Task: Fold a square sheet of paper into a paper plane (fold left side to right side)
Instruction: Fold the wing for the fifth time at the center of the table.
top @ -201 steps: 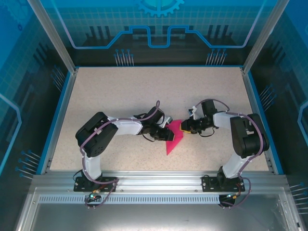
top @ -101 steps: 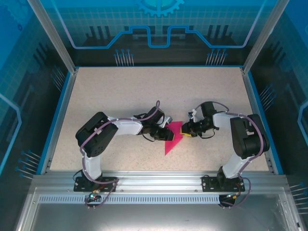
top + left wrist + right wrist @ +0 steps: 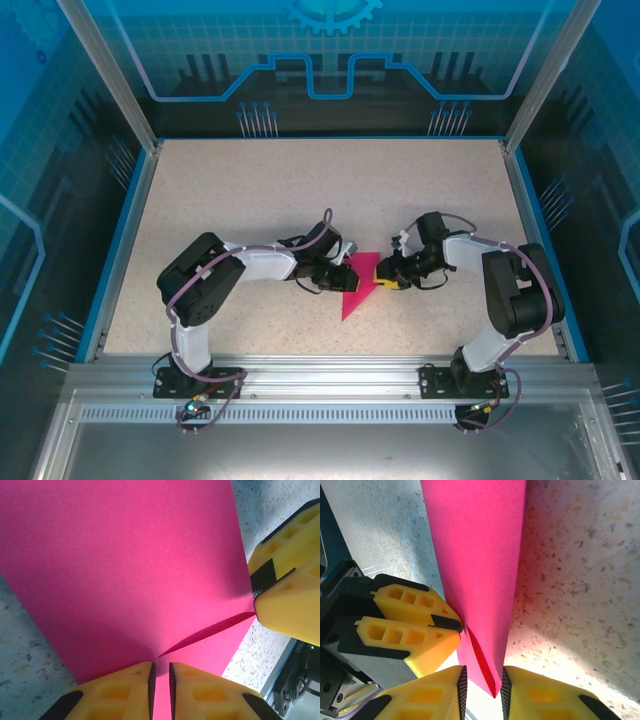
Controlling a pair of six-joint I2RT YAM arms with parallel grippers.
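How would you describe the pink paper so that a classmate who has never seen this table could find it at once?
Look at the speckled beige table inside the blue-framed enclosure, then at the gap between the two arms near its middle. There lies the magenta-pink paper, folded to a pointed shape, with the left gripper and right gripper at its edges. It is the only bright pink thing there.

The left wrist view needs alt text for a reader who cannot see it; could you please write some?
Folded magenta-pink paper lies on a speckled table, a crease running toward the left gripper, whose yellow jaws are nearly closed on the near edge. The right gripper meets the paper's right edge.
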